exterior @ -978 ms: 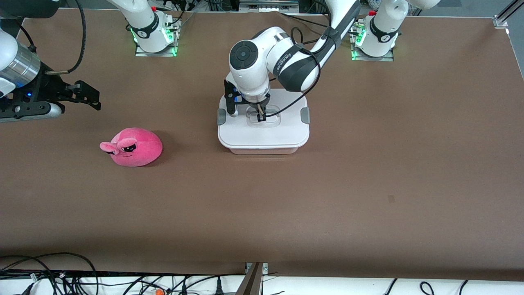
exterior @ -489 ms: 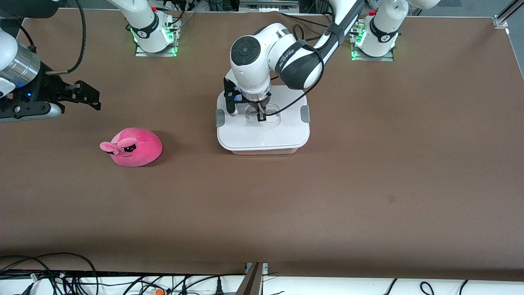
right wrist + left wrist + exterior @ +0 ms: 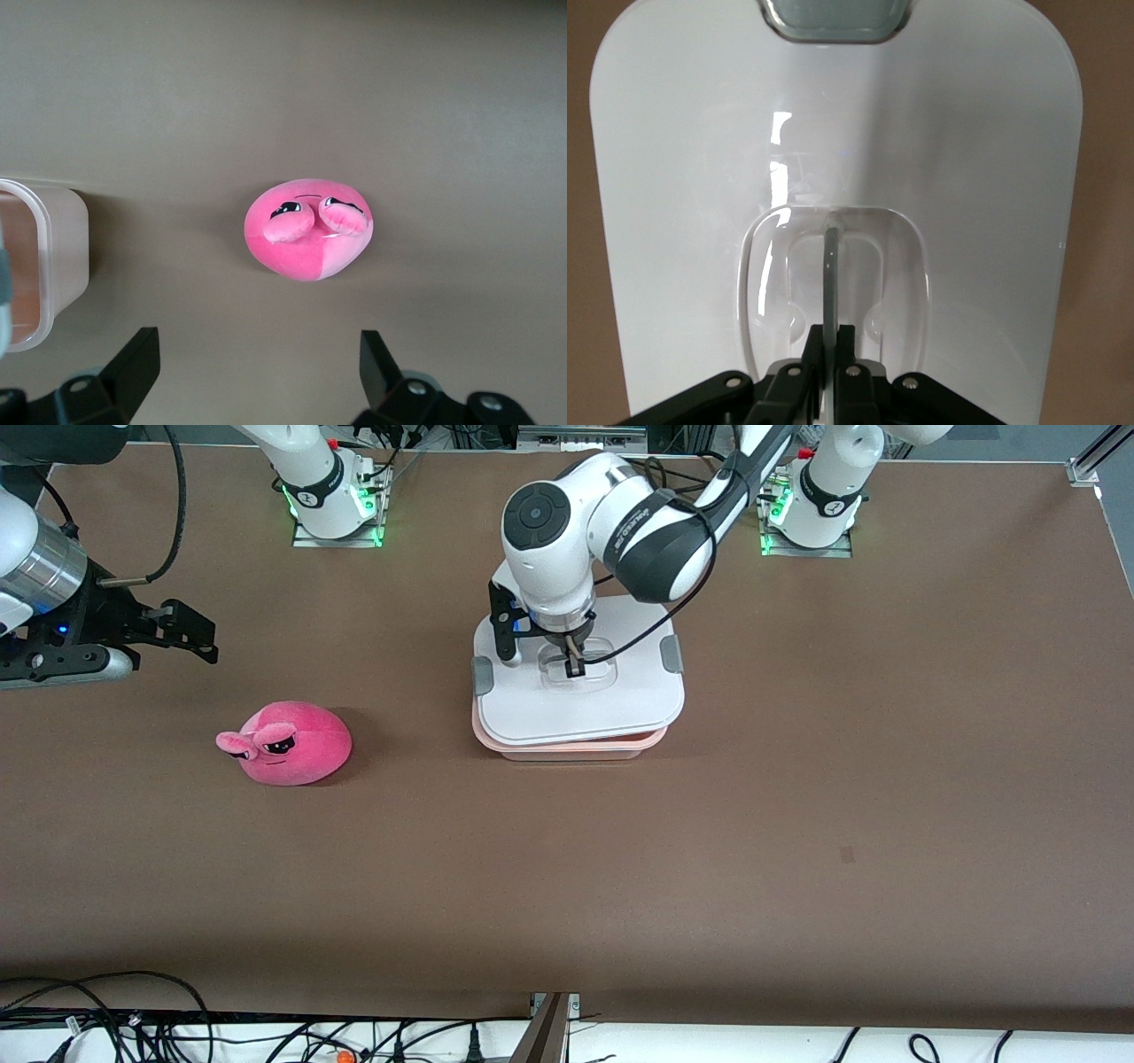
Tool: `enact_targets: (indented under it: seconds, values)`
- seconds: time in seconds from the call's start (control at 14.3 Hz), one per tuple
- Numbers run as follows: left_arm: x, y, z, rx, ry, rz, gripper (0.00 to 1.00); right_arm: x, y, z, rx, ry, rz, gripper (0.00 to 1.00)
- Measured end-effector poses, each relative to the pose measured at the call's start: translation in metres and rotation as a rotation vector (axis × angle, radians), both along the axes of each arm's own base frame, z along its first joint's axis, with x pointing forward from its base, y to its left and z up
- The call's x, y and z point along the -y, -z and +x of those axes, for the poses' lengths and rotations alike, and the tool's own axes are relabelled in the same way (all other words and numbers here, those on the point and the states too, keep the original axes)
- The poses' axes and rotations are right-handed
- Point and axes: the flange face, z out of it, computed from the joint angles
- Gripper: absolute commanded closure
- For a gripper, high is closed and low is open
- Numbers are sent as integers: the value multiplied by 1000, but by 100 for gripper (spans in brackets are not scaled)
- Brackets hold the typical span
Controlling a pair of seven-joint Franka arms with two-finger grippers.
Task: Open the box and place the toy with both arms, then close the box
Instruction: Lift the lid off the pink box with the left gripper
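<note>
The left end effector (image 3: pixel 574 666) is clamped on the clear handle (image 3: pixel 831 266) set in the recess of the white lid (image 3: pixel 620 700), its two fingers drawn together on the thin upright bar, as is seen most plainly in the left wrist view; the lid is judged to be lifted clear of the box (image 3: pixel 567 742), since the pinkish rim of the tub is exposed along the edge nearer the front camera and the lid sits askew above it, shifted toward the left arm's end of the desk (image 3: pixel 797 824); the grey side clips (image 3: pixel 482 675) are carried with the lid. The right end effector (image 3: pixel 190 633) is held with its fingers wide apart and nothing between them, over the bare desk at the right arm's end, where that arm is waiting; in the right wrist view the toy (image 3: pixel 308 230) is framed between the spread fingers but well below them. The pink toy (image 3: pixel 285 742) lies on the desk, well apart from the box, toward the right arm's end and about level with the box's near edge. The opening step is judged to be under way but not finished; the lid has yet to be carried aside, the toy has not been picked up or placed in the box, and the closing is still to be done.
</note>
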Motion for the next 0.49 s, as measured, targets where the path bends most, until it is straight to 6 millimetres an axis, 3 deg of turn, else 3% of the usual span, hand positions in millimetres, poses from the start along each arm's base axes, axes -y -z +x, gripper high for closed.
enact_targets:
  seconds: [0.14,0.28,0.42,0.49]
  values:
    - [-21,-19,14,5,-35,-5,100,0,0,0,0,0,0,0]
    - [-58,-40,39,7,-101,-8,100,0,0,0,1,0,0,0]
    - [-125,-61,79,-5,-218,-11,100,0,0,0,1,1,0,0]
    - [-170,-70,102,-13,-290,-6,100,0,0,0,1,1,0,0]
